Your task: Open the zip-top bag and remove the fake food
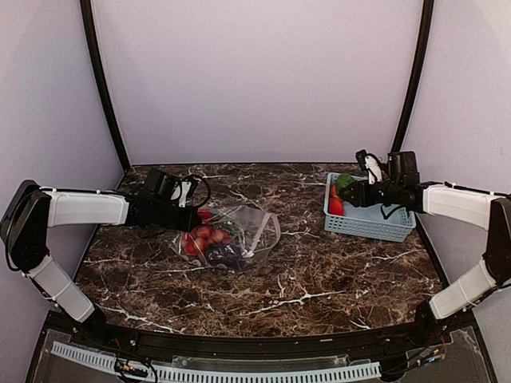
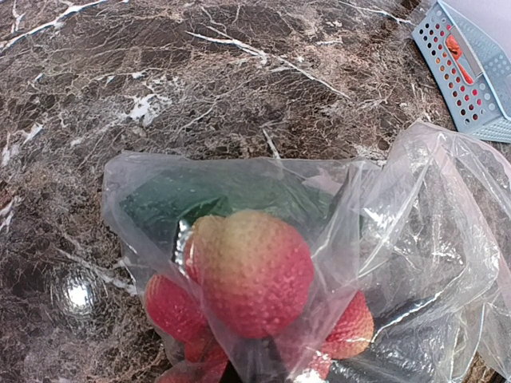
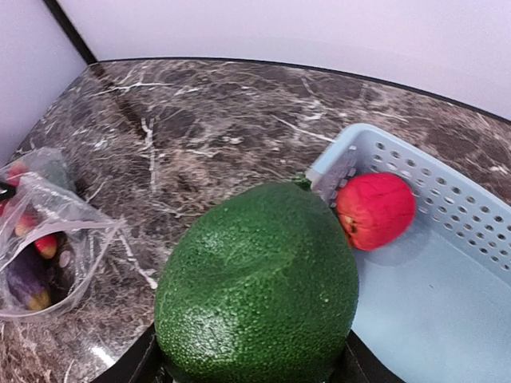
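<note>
Clear plastic bag (image 1: 249,230) is lying crumpled on the left-centre of the dark marbled table (image 1: 319,275), well apart from the basket (image 1: 375,223), which is sitting at the right rear. Food (image 1: 206,236) is showing through the plastic: several red strawberries are bunching at the left end, and a dark purple piece (image 1: 226,255) is lying at their near side.

The left gripper (image 1: 190,217) is reaching in from the left with its jaws closed, pinching the bag's left edge just beside the strawberries. The left wrist view is looking straight onto the gathered plastic. One big strawberry (image 2: 251,271) with a yellowish top is pressing against the film, smaller red ones are crowding below it, and a dark green piece (image 2: 180,199) is lying behind it inside the bag. The fingers themselves are not showing in that view.

The right gripper (image 1: 351,191) is hovering over the basket's left rear corner. It is gripping a green avocado (image 3: 255,295) between its fingers (image 3: 132,367), which are showing as black shapes on either side of the fruit's lower end. Whether the avocado is touching the basket I cannot tell. A red fruit (image 3: 375,209) is sitting inside the basket against its perforated wall, just beside the avocado in the right wrist view.
</note>
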